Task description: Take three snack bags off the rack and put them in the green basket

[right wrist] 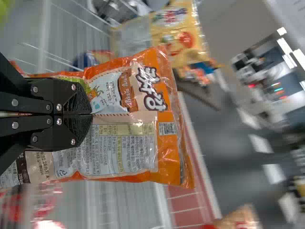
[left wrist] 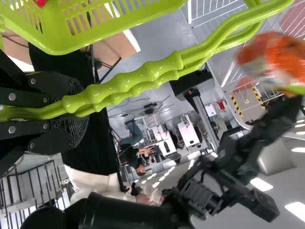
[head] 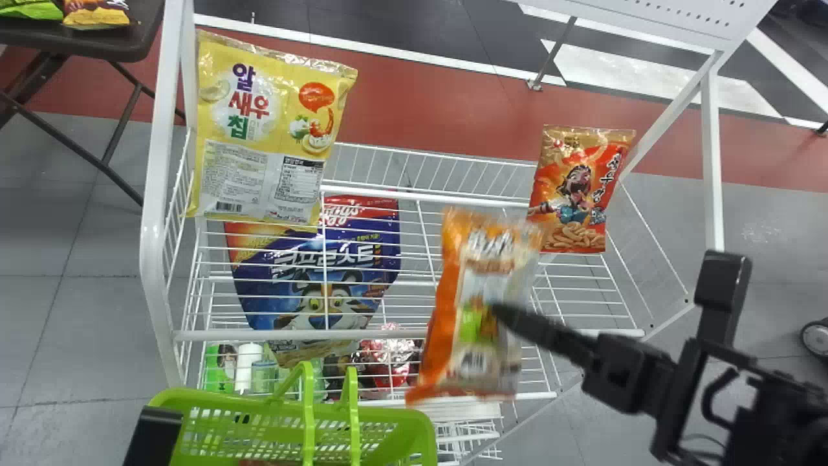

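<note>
Head view: the orange snack bag [head: 469,285] hangs near the centre of the frame, its long axis running up and down the picture with the foot slanting a little left; my right gripper [right wrist: 91,114] has it pinched, both fingers pressed together on the film near mid-length, the ends spreading free to either side. The green basket [head: 394,417] sits at the bottom edge, left of centre; my left gripper [left wrist: 85,112] is closed round its handles [left wrist: 143,76], steadying it.

What the coming move turns on, I judge, is that the basket lies to the left of the bag and nearer my body; so I should carry it left and back, its lower end leading, and clear the near-upright handles, which could snag the wide film. A bit of red shows inside the basket; I cannot say what it is, nor how many bags remain to do. The yellow bag [head: 259,129] stands at upper left on the white rack [head: 152,226], the red bag [head: 576,188] at upper right.
</note>
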